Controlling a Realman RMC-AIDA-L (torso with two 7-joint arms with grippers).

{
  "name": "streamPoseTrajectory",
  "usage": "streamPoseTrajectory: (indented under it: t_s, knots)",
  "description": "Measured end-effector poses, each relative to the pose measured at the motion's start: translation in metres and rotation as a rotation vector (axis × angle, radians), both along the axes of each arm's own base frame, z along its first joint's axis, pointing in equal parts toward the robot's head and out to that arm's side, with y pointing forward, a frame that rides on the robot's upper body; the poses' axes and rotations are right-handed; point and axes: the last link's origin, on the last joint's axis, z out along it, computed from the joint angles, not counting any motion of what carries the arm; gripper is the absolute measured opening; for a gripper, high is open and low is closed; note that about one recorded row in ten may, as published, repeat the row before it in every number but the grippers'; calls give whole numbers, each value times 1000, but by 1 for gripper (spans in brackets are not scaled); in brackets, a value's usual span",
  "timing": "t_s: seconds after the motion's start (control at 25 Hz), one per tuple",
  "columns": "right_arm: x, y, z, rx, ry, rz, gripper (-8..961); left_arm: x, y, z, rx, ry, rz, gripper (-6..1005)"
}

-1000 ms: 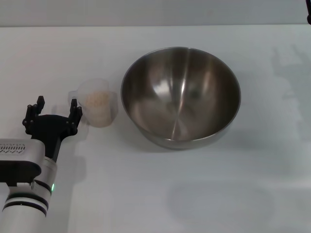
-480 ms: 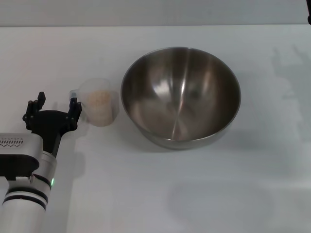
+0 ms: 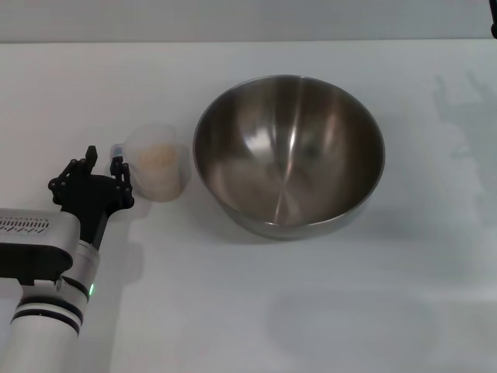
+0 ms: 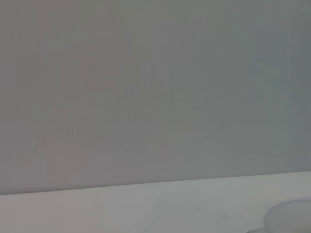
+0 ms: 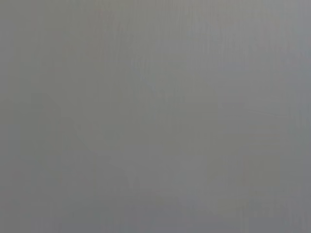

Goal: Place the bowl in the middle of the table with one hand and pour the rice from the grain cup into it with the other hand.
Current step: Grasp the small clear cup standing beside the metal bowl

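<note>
The left gripper is lined up just beside the cup, its fingers spread and nothing held. The cup handle must next be enclosed and clamped (a judgement). The arm reaches in low from the table's near left. The bowl stands mid-table, rice not yet poured. The right gripper is unseen.
</note>
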Motion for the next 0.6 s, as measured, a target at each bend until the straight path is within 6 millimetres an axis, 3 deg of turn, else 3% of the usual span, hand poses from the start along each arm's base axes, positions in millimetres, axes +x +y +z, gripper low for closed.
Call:
streamPoseTrajectory:
  t_s: [0.12, 0.6]
  knots:
    - [0, 0, 0, 1, 0, 0, 517, 0, 1, 0, 2, 0, -1, 334]
    - [0, 5, 2, 3, -9, -3, 516, -3, 8, 3, 5, -26, 4, 61]
